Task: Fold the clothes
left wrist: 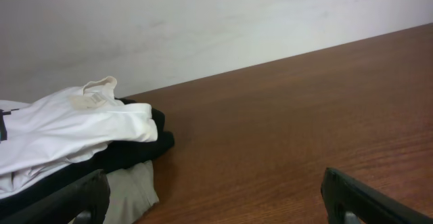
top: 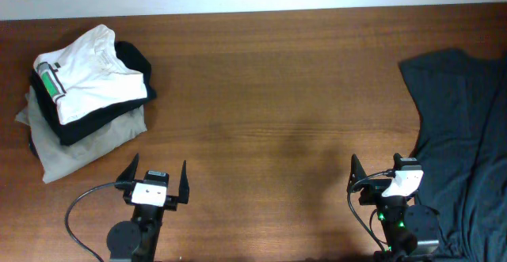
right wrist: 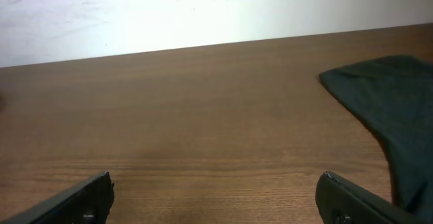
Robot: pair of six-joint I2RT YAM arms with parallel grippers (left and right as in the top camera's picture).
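T-shirt [top: 463, 135] cut off at the right edge — apparently rumpled; sleeves indistinct.

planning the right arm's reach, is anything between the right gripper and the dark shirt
Nothing. In the overhead view only bare table separates the right gripper from the dark shirt beside it; the right wrist view shows the same bare wood.

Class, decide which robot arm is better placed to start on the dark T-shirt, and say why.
Right. The dark T-shirt lies spread beside the open right gripper; the open left gripper sits across the table, by the folded pile.
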